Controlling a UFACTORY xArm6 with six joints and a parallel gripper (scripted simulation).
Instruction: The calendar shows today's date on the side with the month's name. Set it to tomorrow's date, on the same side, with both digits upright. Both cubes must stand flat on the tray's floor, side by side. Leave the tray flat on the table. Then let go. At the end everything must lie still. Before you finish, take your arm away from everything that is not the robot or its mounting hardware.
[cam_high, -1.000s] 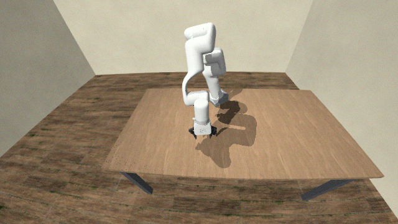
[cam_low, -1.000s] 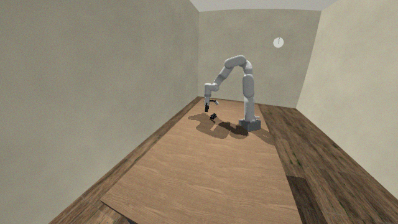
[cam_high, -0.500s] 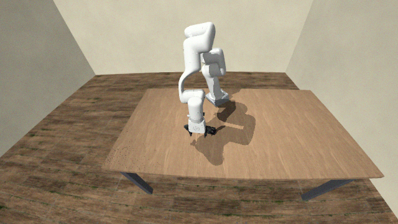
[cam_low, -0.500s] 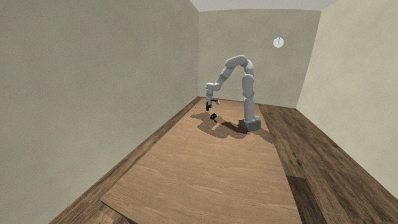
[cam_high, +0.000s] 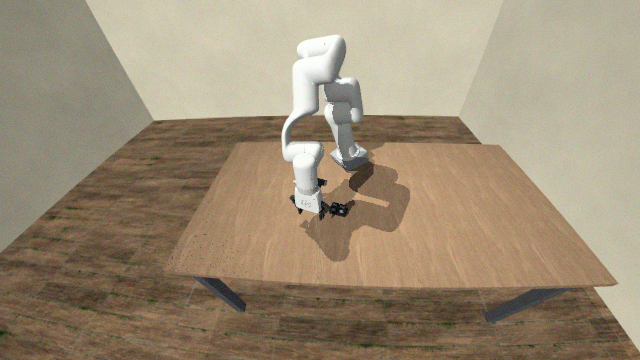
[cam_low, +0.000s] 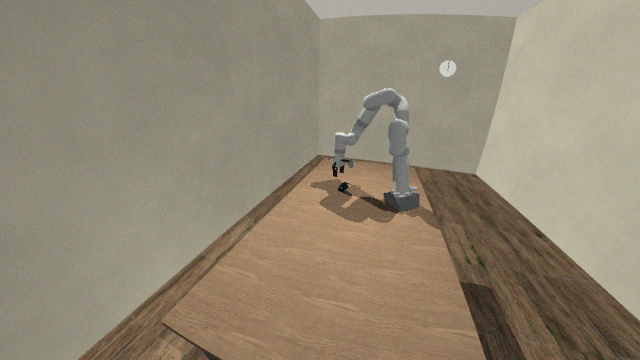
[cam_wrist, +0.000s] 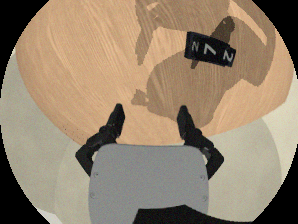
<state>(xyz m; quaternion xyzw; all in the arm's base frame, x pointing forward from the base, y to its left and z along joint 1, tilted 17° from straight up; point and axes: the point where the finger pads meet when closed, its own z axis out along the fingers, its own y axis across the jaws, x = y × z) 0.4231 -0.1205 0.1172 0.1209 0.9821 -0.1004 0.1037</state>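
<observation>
hanging above the tabletop, the hand points down with its fingers spread wide and nothing between them. the black calendar lies on the wood ahead of the fingertips, apart from them, inside the arm's shadow; white marks show on its top.
</observation>
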